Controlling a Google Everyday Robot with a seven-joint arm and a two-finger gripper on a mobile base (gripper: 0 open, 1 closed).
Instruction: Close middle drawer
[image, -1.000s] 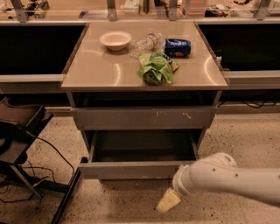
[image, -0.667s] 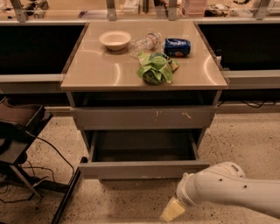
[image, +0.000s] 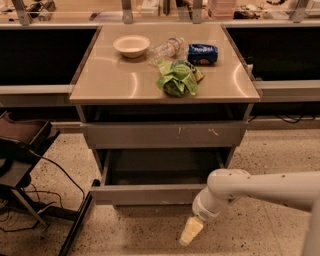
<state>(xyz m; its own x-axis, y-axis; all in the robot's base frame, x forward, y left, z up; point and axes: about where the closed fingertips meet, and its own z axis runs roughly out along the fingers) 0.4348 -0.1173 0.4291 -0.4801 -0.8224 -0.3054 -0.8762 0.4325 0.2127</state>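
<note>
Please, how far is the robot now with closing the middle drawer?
Done: nothing visible. The wide grey metal middle drawer stands pulled out, its interior showing. In hand: the gripper hangs low before the drawer's right end, near the floor and apart from the front panel. Left: reach the panel and push it in, probably until level with the scratched grey drawer front above.

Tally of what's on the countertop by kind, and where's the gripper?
Bowl: 1
Clear bottle: 1
Blue can: 1
Green bag: 1
Total: 4
Gripper: near the floor, in front of the open middle drawer, right of centre.
</note>
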